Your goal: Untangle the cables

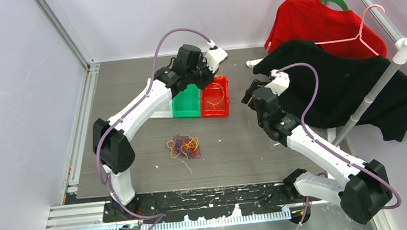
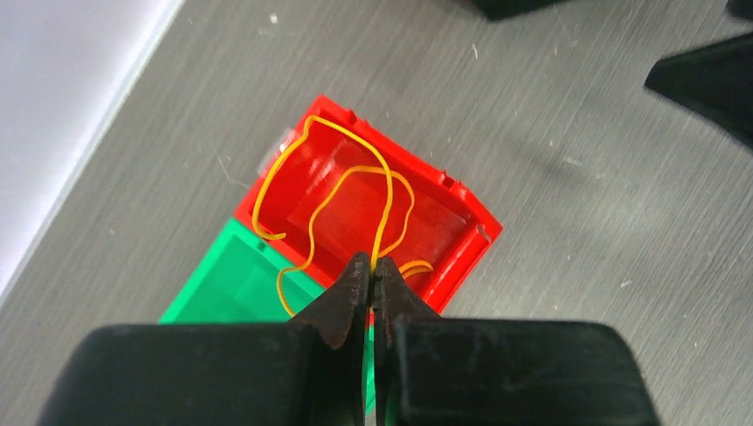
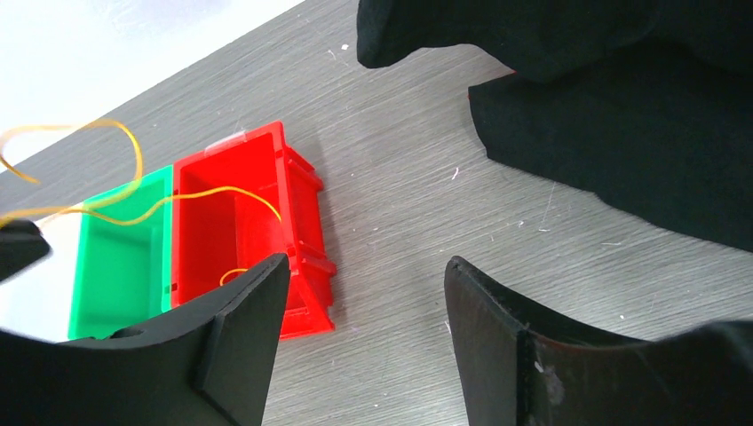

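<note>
Tabletop (image 1: pixel 238 145), grey and streaked between pale lilac walls (image 1: pixel 7 83), bears tangled cables (image 1: pixel 183 146).

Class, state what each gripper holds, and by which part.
Left gripper pinches the thin orange-yellow cable mid-strand, over the red plastic bin; right gripper holds nothing.

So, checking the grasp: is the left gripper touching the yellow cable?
Touching. The left wrist view shows the left gripper pinched shut on the yellow cable above the red bin.
</note>
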Controlling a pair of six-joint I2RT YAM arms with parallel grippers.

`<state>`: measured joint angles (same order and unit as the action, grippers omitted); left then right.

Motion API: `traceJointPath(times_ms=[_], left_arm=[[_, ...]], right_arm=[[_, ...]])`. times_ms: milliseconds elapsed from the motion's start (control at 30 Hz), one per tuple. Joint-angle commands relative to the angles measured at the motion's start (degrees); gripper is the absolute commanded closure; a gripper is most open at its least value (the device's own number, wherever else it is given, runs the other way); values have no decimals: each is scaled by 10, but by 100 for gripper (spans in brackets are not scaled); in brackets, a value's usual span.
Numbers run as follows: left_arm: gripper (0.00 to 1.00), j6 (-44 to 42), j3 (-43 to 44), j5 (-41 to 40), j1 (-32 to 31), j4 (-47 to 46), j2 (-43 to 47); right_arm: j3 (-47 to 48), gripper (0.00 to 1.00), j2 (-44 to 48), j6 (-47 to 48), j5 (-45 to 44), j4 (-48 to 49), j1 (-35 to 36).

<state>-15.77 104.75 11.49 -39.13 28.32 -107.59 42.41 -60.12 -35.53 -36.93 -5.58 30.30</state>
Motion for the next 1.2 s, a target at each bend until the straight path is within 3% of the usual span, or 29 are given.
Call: traceJointPath(times_ms=[0,133,400,967,1067,1167], left_arm=[[100,-14,-11,-26,-9,27,-3],[100,-15,-11,-37,-19,59,-15],[100,-17,87,-97,-56,151,-103],[100,-33,73,-191,-55,37,-177],[84,-32,101,-152,-51,63,-185],[56,-26,188,-99,-37,152,-200]], right_arm=[[0,31,20,-4,-2,18,-8],[1,31,26,-9,4,14,-16],[2,32,33,-21,10,7,-23],[-5,32,36,-21,12,12,-33],[-5,31,37,-21,11,11,-34],[-3,29,36,-18,9,9,-34]])
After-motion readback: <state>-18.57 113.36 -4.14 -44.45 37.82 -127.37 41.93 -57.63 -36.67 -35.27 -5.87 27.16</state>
